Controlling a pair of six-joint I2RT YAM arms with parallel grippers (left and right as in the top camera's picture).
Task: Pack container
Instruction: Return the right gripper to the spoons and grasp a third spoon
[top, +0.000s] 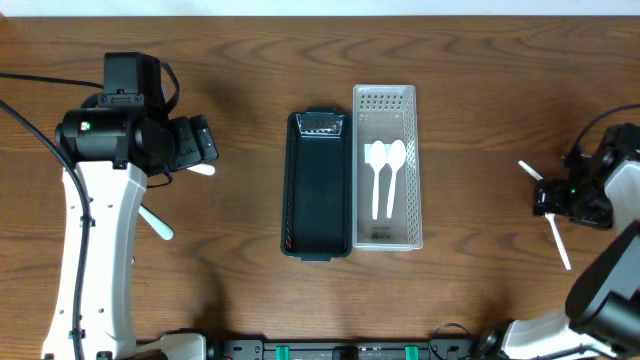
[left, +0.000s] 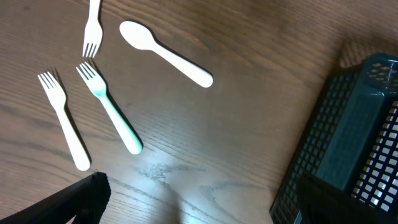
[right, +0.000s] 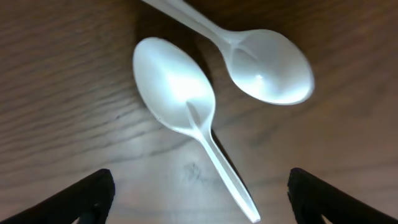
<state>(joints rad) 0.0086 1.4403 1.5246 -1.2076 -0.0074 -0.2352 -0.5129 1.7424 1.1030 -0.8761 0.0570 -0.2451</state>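
Observation:
A dark green mesh basket (top: 318, 215) stands mid-table, empty, its top end shiny. Beside it on the right is a white perforated tray (top: 385, 98) with two white spoons (top: 385, 170) in it. My left gripper (top: 205, 142) (left: 199, 208) is open and empty above the table, left of the basket (left: 348, 137). Ahead of it lie three white forks (left: 106, 106) and a white spoon (left: 165, 53). My right gripper (top: 545, 198) (right: 199, 196) is open and empty, low over two white spoons (right: 177, 87) (right: 267, 65); the nearer spoon's handle lies between the fingers.
Utensil handles show from under the arms in the overhead view, at the left (top: 157, 223) and at the right (top: 558, 243). The table's far edge runs along the top of that view. The arm bases stand at the front edge.

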